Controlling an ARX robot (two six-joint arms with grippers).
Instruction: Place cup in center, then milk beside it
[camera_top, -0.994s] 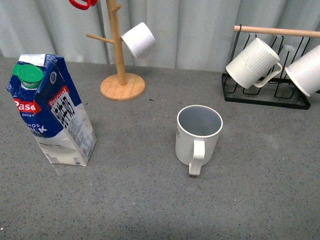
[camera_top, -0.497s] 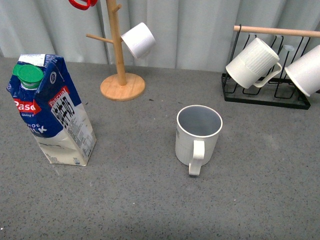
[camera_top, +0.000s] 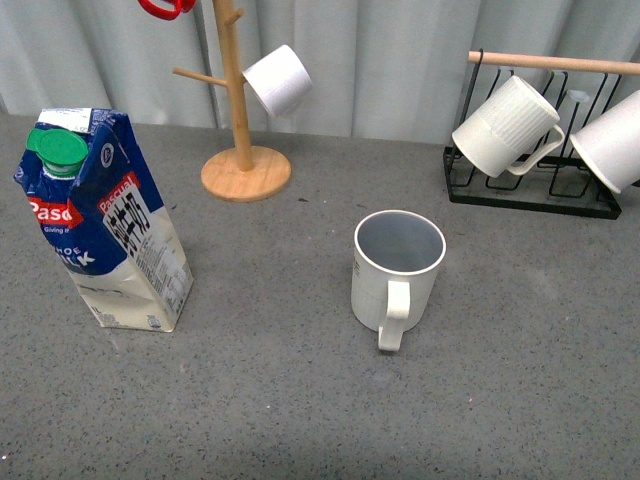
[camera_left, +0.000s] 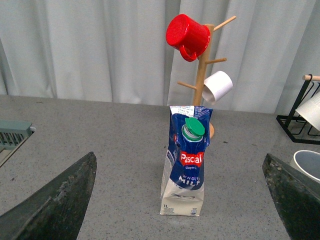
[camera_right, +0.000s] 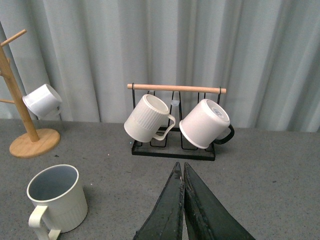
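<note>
The cup stands upright near the middle of the grey table, handle toward me, grey-blue inside showing; it is also in the right wrist view and its rim edges into the left wrist view. The milk, a blue and white carton with a green cap, stands at the left. In the left wrist view the milk is straight ahead between the wide-apart fingers of my open left gripper, well short of it. My right gripper is shut with nothing in it, off to the cup's side. Neither arm shows in the front view.
A wooden mug tree at the back carries a small white cup and a red cup. A black wire rack at the back right holds two white mugs. A curtain hangs behind the table.
</note>
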